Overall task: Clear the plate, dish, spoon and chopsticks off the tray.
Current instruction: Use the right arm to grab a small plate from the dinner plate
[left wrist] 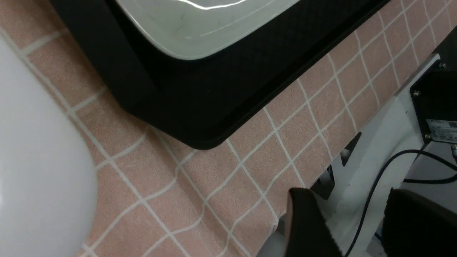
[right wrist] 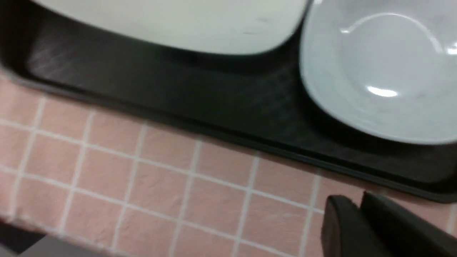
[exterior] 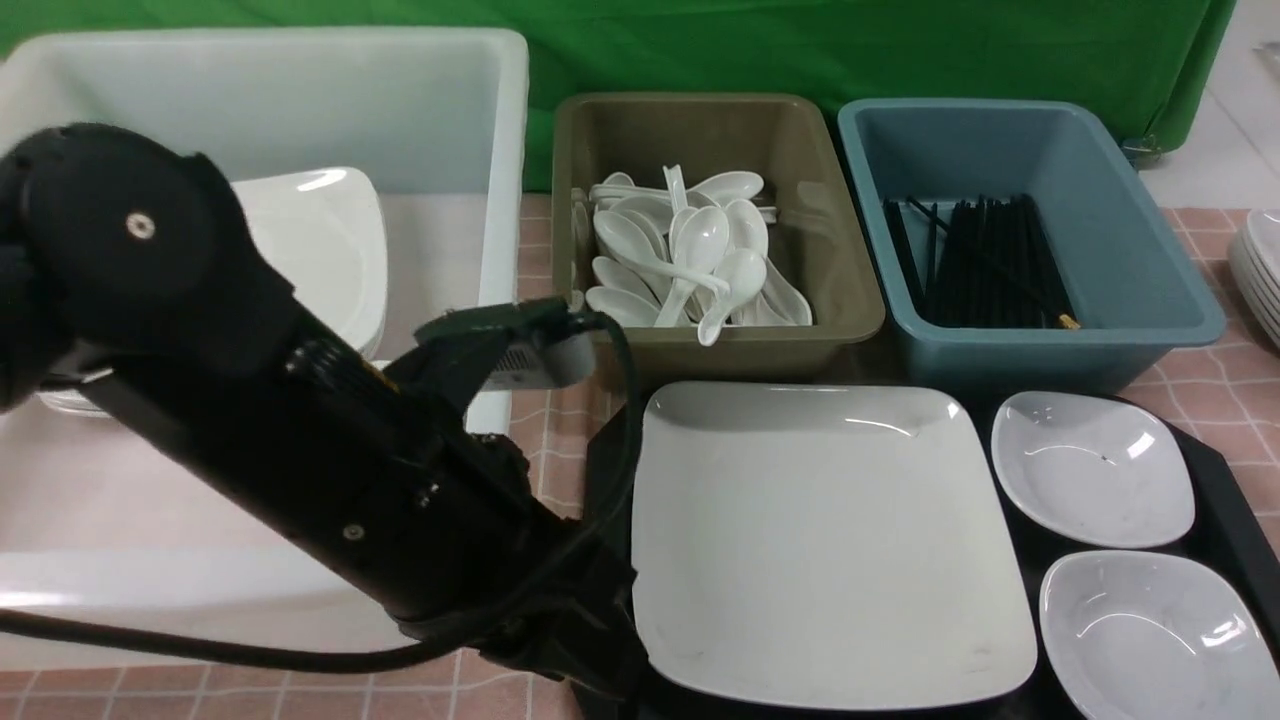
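On your far left a big white tub (exterior: 510, 150) holds a pile of white plates (exterior: 330, 240). Your left arm (exterior: 300, 430) reaches across in front of the tub and hides the left edge of the tray (exterior: 1215, 480). The left pincer (left wrist: 344, 200) is about half open and holds nothing. It hangs past the near edge of the surface (exterior: 1220, 390), close to a tray corner.

Behind the tray, a brown bin (exterior: 840, 260) holds the white soup spoons (exterior: 700, 250). Next to it, a blue bin (exterior: 1140, 230) holds the black chopsticks (exterior: 985, 260).

The large square plate (exterior: 820, 540) sits on the tray and fills its left part. Two small dishes sit just beside it on the right, one far (exterior: 1095, 465) and one near (exterior: 1150, 630).

Your right pincer (right wrist: 351, 200) hangs over the pink cloth near the tray's front rim, with nothing in it. Its fingers look close together, but the picture is blurry, so you cannot tell if there is a gap.

More white plates (exterior: 1262, 270) are stacked at the far right.
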Tool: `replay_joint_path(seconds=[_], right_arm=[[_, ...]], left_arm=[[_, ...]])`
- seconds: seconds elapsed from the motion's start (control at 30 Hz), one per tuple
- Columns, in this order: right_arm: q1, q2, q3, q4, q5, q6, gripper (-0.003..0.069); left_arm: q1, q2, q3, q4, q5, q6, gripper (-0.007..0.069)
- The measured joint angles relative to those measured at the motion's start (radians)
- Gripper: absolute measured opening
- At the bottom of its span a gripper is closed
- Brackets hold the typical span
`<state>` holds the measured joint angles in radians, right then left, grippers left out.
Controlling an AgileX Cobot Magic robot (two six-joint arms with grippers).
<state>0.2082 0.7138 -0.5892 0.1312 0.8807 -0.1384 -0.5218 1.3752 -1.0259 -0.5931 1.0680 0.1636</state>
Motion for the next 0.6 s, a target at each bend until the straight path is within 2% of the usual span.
replay_joint_path(seconds=[0.1, 0.13, 0.17, 0.2, 0.23, 0.33, 0.37, 0.4, 0.53, 0.6], right_arm=[[0.055, 0.036, 0.0, 0.032, -0.003, -0.039, 0.0311], [0.08, 0.054, 0.0, 0.032, -0.006, -0.049, 0.0349], [0.08, 0.059, 0.0, 0.031, -0.008, -0.049, 0.0358], [0.12, 0.092, 0.0, 0.02, -0.021, -0.055, 0.0413], [0.161, 0.127, 0.0, -0.004, -0.042, -0.049, 0.0437], [0.218, 0.198, -0.005, -0.067, -0.081, -0.016, 0.0455], [0.266, 0.281, -0.021, -0.139, -0.096, 0.035, 0.0463], [0.271, 0.281, -0.025, -0.147, -0.096, 0.043, 0.0463], [0.367, 0.481, -0.084, -0.355, -0.118, 0.203, 0.0465], [0.381, 0.529, -0.094, -0.396, -0.128, 0.227, 0.0465]], left_arm=[[0.0, -0.001, -0.049, 0.055, -0.005, 0.007, 0.0281], [0.0, -0.003, -0.073, 0.087, -0.005, 0.008, 0.0276], [0.0, -0.004, -0.083, 0.094, -0.005, 0.008, 0.0274], [0.0, -0.008, -0.112, 0.138, -0.002, 0.006, 0.0265], [0.0, -0.013, -0.148, 0.172, 0.005, -0.009, 0.0256], [0.0, -0.022, -0.194, 0.22, 0.008, -0.034, 0.0242], [0.0, -0.025, -0.226, 0.246, 0.011, -0.054, 0.0232], [0.0, -0.025, -0.233, 0.248, 0.011, -0.058, 0.023], [0.0, -0.027, -0.262, 0.258, 0.011, -0.071, 0.0225], [0.0, -0.027, -0.263, 0.258, 0.011, -0.071, 0.0225]])
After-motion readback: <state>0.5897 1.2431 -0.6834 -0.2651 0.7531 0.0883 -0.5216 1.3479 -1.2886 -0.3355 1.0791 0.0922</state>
